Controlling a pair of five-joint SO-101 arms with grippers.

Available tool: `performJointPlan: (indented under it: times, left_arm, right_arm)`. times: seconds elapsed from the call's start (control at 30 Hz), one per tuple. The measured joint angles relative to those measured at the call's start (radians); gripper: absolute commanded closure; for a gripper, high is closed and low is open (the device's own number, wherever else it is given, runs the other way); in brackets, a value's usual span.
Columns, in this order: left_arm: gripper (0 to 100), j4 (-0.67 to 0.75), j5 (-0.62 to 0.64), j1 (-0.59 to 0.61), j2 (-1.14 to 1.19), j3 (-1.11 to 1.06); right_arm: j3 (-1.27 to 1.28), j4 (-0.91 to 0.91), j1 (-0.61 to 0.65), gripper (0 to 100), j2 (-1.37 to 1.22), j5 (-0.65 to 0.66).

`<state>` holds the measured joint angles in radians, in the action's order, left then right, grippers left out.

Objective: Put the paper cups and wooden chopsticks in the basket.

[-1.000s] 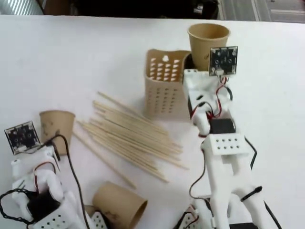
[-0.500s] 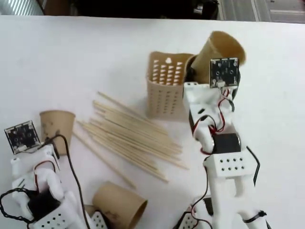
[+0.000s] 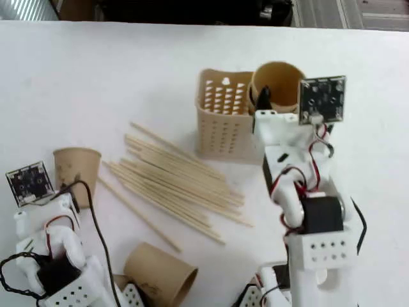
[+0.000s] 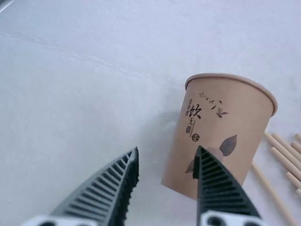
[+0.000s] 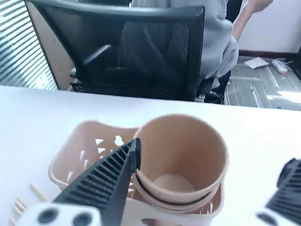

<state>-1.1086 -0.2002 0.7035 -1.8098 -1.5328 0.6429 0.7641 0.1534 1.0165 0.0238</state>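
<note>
A tan paper cup [image 3: 276,84] stands upright in the right end of the beige slotted basket [image 3: 220,121], nested in a second cup [image 5: 176,200]. My right gripper [image 5: 214,153] is open around that top cup [image 5: 181,160]; one finger [image 5: 106,181] lies against its rim and the other is well clear. Wooden chopsticks [image 3: 179,185] lie in a loose pile in front and to the front left of the basket. Another cup [image 3: 77,167] stands upright at the left, and my left gripper [image 4: 167,150] is open just before this cup [image 4: 225,127], one finger overlapping its base.
A further paper cup [image 3: 161,275] lies on its side near the front edge beside the left arm [image 3: 48,240]. A black mesh chair [image 5: 136,52] and a seated person are beyond the table's far edge. White tabletop [image 3: 96,70] stretches left of the basket.
The right gripper tipped the cup from behind the basket and brought it upright into the basket's right end, then opened. The right arm shifted toward the front right. The left arm kept still.
</note>
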Motion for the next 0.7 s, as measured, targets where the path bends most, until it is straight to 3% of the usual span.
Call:
performJointPlan:
  times: [0.1,0.37,0.57,0.7]
  left_arm:
    - [80,0.0,0.0,0.0,0.0,0.0]
    - [80,0.0,0.0,0.0,0.0,0.0]
    - [80,0.0,0.0,0.0,0.0,0.0]
    - [80,0.0,0.0,0.0,0.0,0.0]
  right_arm:
    - [-0.057,0.035,0.002,61.2,0.035,0.0]
    - [-0.023,-0.098,0.002,95.4,0.046,0.0]
    - [0.11,-0.147,0.002,96.8,0.043,0.0]
    - [0.101,0.005,0.044,96.7,0.043,0.0]
